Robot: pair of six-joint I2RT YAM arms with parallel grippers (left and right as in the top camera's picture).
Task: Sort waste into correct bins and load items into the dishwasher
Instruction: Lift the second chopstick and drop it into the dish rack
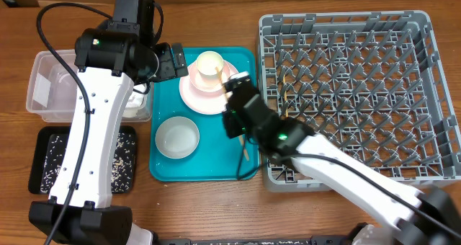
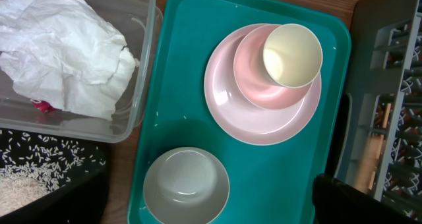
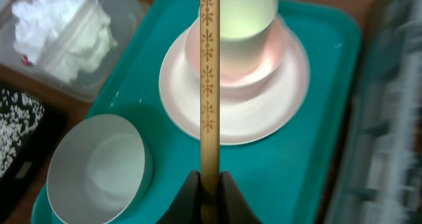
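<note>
My right gripper (image 3: 211, 184) is shut on a wooden chopstick (image 3: 209, 72) and holds it above the teal serving tray (image 1: 216, 166). In the overhead view this gripper (image 1: 235, 119) sits over the tray's right side. The chopstick (image 1: 244, 150) reaches over the small white cup (image 1: 209, 61). The cup stands in the whitish-pink bowl (image 2: 260, 85) on the pink plate (image 2: 231, 112). The grey-green bowl (image 1: 177, 137) sits at the tray's front left. My left gripper (image 1: 171, 60) hovers open and empty at the tray's back left. The napkin (image 2: 66, 46) and red packet (image 2: 43, 105) lie in the clear tub (image 1: 43, 86).
The grey dish rack (image 1: 353, 94) fills the right side, right next to the teal tray. The black tray (image 1: 50, 158) at the front left holds rice-like grains (image 2: 26, 178). A thin wooden piece (image 1: 286, 101) shows in the rack's left part.
</note>
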